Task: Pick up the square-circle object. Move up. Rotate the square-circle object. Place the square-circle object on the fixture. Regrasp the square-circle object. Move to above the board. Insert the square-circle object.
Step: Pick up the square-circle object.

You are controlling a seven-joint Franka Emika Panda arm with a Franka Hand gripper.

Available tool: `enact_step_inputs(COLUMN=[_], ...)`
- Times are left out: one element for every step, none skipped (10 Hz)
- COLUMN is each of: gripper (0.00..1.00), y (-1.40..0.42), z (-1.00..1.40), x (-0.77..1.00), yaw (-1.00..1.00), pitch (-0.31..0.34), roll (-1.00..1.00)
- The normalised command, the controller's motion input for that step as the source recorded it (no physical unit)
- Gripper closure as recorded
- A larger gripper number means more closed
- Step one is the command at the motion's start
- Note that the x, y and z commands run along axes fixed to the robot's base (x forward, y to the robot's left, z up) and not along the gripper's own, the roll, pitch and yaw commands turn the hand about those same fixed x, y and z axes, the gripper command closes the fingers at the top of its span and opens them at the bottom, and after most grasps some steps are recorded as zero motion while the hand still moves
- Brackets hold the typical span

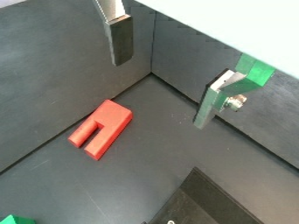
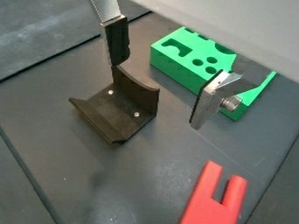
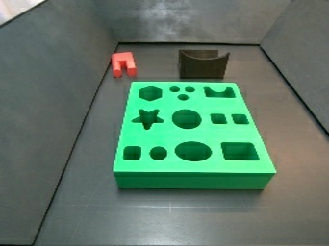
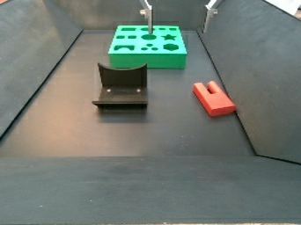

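Note:
The square-circle object (image 1: 100,129) is a small red block with two legs, lying flat on the dark floor; it also shows in a wrist view (image 2: 216,197) and in both side views (image 3: 123,63) (image 4: 214,97). My gripper (image 1: 160,92) hangs well above the floor, open, with nothing between its fingers (image 2: 117,44). Only its fingertips show at the top edge of a side view (image 4: 146,10). The dark fixture (image 2: 117,109) with its U-shaped dip stands on the floor (image 3: 202,62) (image 4: 120,88), apart from the red block. The green board (image 3: 193,130) (image 4: 150,46) (image 2: 193,59) lies flat beyond the fixture.
Dark walls (image 4: 235,53) enclose the floor on the sides and back (image 1: 176,52). The red block lies close to one side wall (image 3: 90,86). A strip of bare floor (image 4: 141,132) runs in front of the fixture.

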Motion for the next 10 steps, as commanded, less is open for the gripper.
enact_step_inputs(gripper=[0.00,0.00,0.00,0.00,0.00,0.00,0.00,0.00,0.00,0.00], y=[-0.14,-0.40,-0.44,-0.42,-0.34,-0.24,-0.15,-0.06,-0.05,-0.03], z=[-0.28,-0.55,-0.57,-0.56,-0.56,-0.57,-0.60,-0.64,-0.69,-0.72], x=[-0.23,-0.68,-0.63,-0.66,-0.60,-0.61,-0.58,-0.42,-0.13,0.00], yaw=[0.14,0.27,0.28,0.24,0.28,0.26,0.26,0.27,0.13,0.00], pitch=[-0.060,-0.220,-0.243,-0.277,-0.283,-0.283,-0.281,-0.271,-0.189,-0.136], roll=[0.02,0.33,0.29,0.25,0.23,0.24,0.21,0.12,0.05,0.06])
